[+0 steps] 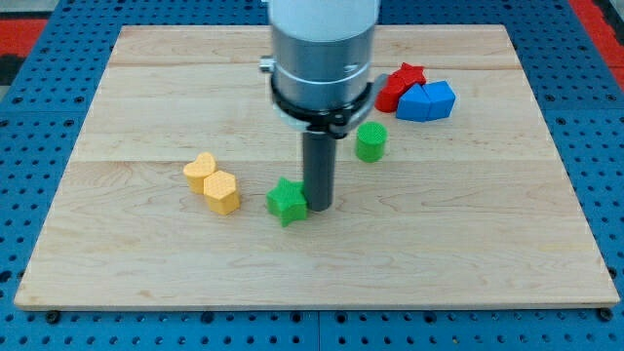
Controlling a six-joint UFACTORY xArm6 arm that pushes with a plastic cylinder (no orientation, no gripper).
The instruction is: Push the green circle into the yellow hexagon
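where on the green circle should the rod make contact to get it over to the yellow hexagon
Nothing can be gripped; my tip only pushes. Contact the green circle on its upper-right side wall, the face turned away from the yellow hexagon, and push toward the view's lower left. Its round wall probably slips off-centre, so aim through its middle. My tip now sits against the green star, which lies near that path.

The wooden bench point(507, 244) carries 8 blocks. A yellow heart point(200, 170) touches the yellow hexagon point(222, 191) at the view's left. A green star point(287, 201) lies near the middle, just beside the rod's lower end. The green circle point(370, 141) stands further toward the view's top right. A red star point(401, 83) touches a blue block point(427, 100) beyond it.
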